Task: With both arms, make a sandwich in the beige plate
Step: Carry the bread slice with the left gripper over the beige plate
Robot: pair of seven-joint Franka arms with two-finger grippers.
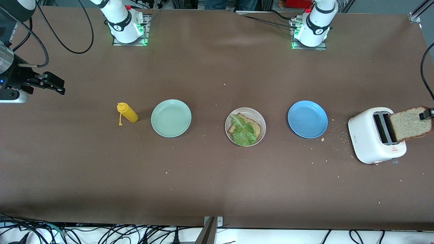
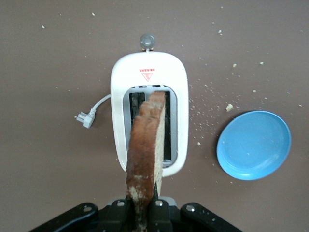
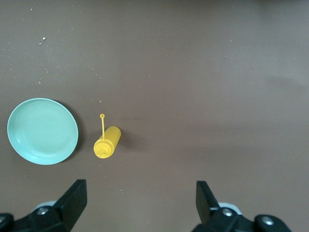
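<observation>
The beige plate point(image 1: 261, 119) sits mid-table with one slice of brown toast point(image 1: 257, 127) in it and a green lettuce leaf point(image 1: 243, 130) on top of that slice. My left gripper point(image 1: 426, 114) point(image 2: 143, 203) is shut on the top edge of a second toast slice point(image 1: 410, 123) point(image 2: 147, 145). It holds the slice on edge over the slots of the white toaster point(image 1: 373, 142) point(image 2: 147, 67). My right gripper point(image 1: 51, 83) point(image 3: 141, 195) hangs open with nothing between its fingers, over bare table at the right arm's end.
A mint-green plate point(image 1: 171, 118) point(image 3: 42, 131) and a yellow squeeze bottle point(image 1: 128, 113) point(image 3: 107, 143) lie toward the right arm's end. A blue plate point(image 1: 307, 119) point(image 2: 254, 145) sits between the beige plate and the toaster. Crumbs lie scattered around the toaster.
</observation>
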